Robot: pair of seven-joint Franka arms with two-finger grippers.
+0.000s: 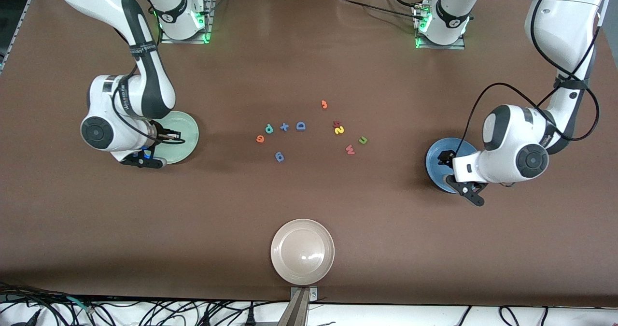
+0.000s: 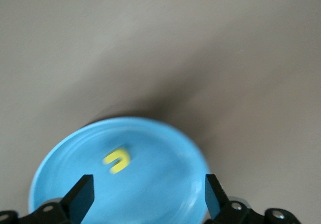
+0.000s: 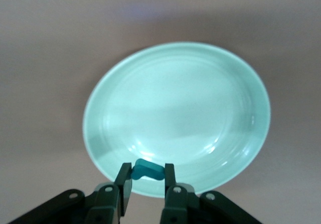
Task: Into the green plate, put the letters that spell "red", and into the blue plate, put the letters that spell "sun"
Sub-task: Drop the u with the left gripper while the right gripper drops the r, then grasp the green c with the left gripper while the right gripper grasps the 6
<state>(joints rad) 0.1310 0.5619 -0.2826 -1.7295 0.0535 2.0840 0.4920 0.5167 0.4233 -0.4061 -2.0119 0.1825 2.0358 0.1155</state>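
The left claw (image 2: 148, 199) hangs over the blue plate (image 1: 436, 153) at the left arm's end of the table, fingers spread wide and holding nothing. Under it the yellow u (image 2: 117, 160) shows blurred over the plate's floor, well inside the rim; whether it touches the plate I cannot tell.

The right claw (image 3: 146, 181) is over the green plate (image 1: 188, 132) at the right arm's end, above the rim's edge, pinching the teal r (image 3: 148, 170) between its fingers.

Between the two claws, mid-table, lie the loose letters, among them orange e (image 1: 260, 138), teal d (image 1: 269, 128), yellow s (image 1: 339, 130) and green n (image 1: 362, 140), with bare brown table (image 1: 309, 200) all round them. The white plate (image 1: 302, 251) sits near the table's edge closest to the front camera, well apart from both claws.
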